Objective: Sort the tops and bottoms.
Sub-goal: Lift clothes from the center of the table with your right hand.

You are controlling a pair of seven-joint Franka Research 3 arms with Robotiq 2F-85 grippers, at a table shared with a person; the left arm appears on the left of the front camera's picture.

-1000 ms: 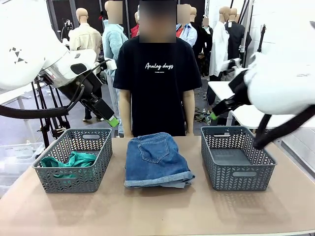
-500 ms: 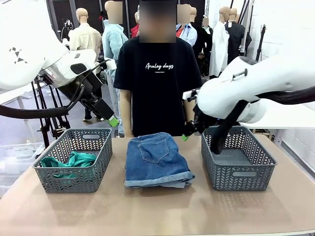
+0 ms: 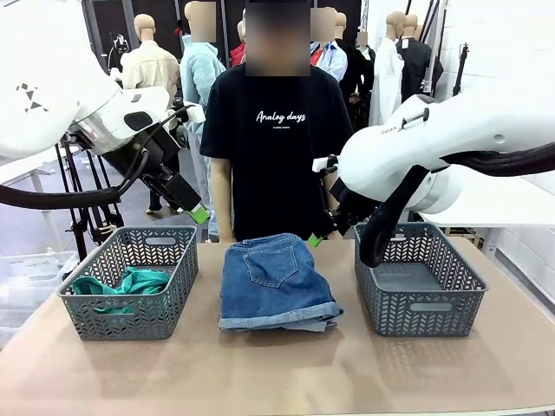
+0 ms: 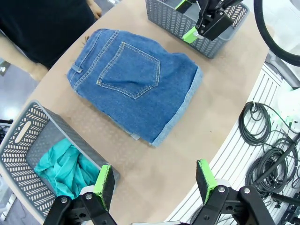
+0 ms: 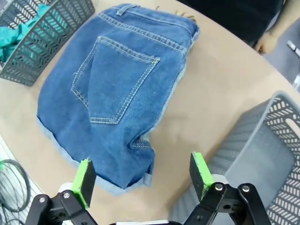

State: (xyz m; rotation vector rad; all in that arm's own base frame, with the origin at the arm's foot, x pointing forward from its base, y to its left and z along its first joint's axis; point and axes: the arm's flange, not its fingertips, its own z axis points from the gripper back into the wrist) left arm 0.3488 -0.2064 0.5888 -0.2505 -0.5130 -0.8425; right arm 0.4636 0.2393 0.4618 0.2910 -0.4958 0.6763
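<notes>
A folded pair of dark blue denim shorts (image 3: 276,279) with a back pocket and rolled cuff lies at the table's middle, the bottoms in view. A paler blue edge shows under it. One top, teal-green and crumpled (image 3: 121,285), lies in the left grey basket (image 3: 165,308). My left gripper (image 3: 198,213) hangs open above the far right corner of that basket, holding nothing. My right gripper (image 3: 318,238) is open and hovers well above the table, between the shorts and the right basket. In the right wrist view its open fingers (image 5: 143,176) frame the shorts (image 5: 117,89). The left wrist view has the left gripper (image 4: 154,178) high above the shorts (image 4: 136,82) and the teal top (image 4: 65,166).
An empty grey basket (image 3: 421,308) stands at the right of the table, right beside my right arm. A person in a black T-shirt (image 3: 277,147) stands at the far edge behind the shorts. Bare tabletop (image 3: 277,373) runs along the front.
My right arm has swung in from the far right toward the middle, bringing its open gripper lower, but still well above the table and to the right of the shorts. The left arm, shorts and baskets have not moved.
</notes>
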